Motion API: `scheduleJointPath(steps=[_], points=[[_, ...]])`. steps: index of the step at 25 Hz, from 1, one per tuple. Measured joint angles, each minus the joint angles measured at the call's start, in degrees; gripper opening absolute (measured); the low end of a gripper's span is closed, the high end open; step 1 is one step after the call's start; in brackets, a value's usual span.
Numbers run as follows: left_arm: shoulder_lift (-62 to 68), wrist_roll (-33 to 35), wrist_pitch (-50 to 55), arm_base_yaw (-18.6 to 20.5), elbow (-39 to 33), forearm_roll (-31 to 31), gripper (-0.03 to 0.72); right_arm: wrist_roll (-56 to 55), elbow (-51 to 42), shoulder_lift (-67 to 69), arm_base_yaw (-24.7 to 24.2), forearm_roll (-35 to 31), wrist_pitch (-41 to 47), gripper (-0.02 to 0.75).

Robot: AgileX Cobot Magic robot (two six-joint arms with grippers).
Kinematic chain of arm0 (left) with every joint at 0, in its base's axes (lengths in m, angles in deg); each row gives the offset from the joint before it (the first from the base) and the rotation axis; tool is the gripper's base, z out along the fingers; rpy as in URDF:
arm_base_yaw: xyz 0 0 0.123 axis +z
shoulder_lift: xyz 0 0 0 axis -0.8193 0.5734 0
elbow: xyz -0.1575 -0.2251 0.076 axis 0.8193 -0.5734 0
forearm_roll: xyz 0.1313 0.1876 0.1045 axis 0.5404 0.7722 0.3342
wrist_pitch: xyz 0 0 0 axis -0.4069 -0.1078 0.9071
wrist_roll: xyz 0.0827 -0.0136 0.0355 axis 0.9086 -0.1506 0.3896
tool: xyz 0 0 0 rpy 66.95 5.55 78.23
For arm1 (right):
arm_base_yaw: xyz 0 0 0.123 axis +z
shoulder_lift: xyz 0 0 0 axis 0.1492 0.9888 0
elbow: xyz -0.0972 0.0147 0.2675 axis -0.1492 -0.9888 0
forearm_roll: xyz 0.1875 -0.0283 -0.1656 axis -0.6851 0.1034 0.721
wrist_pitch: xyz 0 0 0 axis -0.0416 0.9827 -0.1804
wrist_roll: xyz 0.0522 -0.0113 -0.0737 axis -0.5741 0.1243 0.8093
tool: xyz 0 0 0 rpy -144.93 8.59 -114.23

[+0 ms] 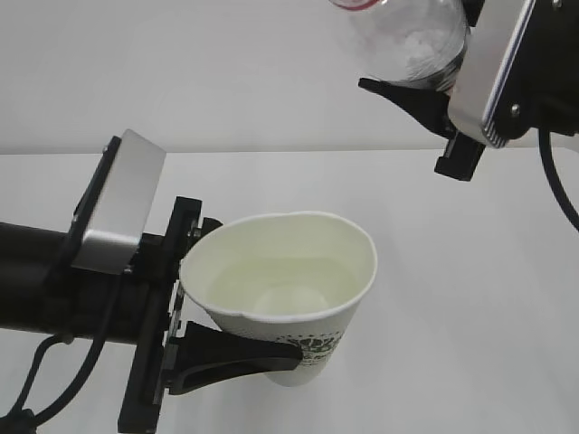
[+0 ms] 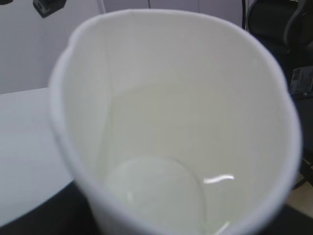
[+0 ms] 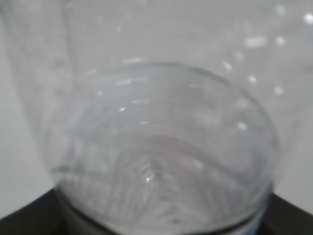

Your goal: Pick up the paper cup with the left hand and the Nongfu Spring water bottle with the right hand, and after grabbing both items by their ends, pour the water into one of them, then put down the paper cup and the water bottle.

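Observation:
The white paper cup [image 1: 271,249] hangs above the table at centre, tilted, with its rim squeezed oval. My left gripper [image 1: 256,291] is shut on the cup's lower part; one black finger [image 1: 240,360] lies under it by the dark green logo. Clear water [image 1: 294,297] fills about half the cup. In the left wrist view the cup [image 2: 171,73] fills the frame, with water [image 2: 161,196] about halfway up inside. At the top right my right gripper [image 1: 423,65] is shut on the clear Nongfu Spring water bottle [image 1: 407,36] near its base. The bottle's ribbed base [image 3: 156,147] fills the right wrist view.
The white table [image 1: 470,316] runs under both arms, with a pale wall behind it. A black cable [image 1: 554,176] hangs from the right arm. Dark equipment [image 2: 279,29] stands beyond the cup in the left wrist view.

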Motion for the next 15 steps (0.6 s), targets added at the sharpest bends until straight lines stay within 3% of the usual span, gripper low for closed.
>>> scheduleJointPath(steps=[15], points=[[0.0, 0.0, 0.2, 0.0, 0.0, 0.0, 0.441, -10.9, 0.0, 0.0, 0.0, -0.1, 0.0, 0.469]])
